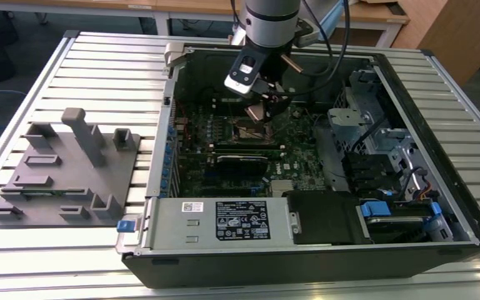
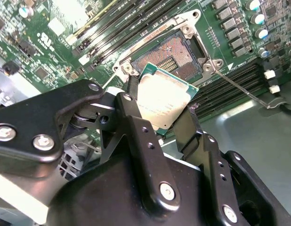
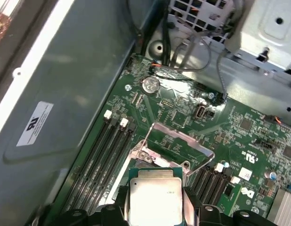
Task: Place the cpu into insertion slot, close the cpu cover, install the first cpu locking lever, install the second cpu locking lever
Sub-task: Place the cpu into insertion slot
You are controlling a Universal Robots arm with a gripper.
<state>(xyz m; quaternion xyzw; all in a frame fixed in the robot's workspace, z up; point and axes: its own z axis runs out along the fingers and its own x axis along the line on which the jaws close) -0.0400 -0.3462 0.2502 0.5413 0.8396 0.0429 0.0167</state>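
Two fingers of the gripper pinch the cpu by its edges, just above the open slot. The cover stands raised. Only the first of the four steps looks finished: seating, closing and locking all remain.

Table: pale ribbed metal slats
Behind the table: wooden desks
Around the table: grey-blue floor

An open computer case is lying on a slatted table, with a moulded fixture sitting beside it at the exterior view's left. Inside, the gripper is gripping the cpu over the insertion slot, between memory slots. The power supply box is lying along the case's front wall.
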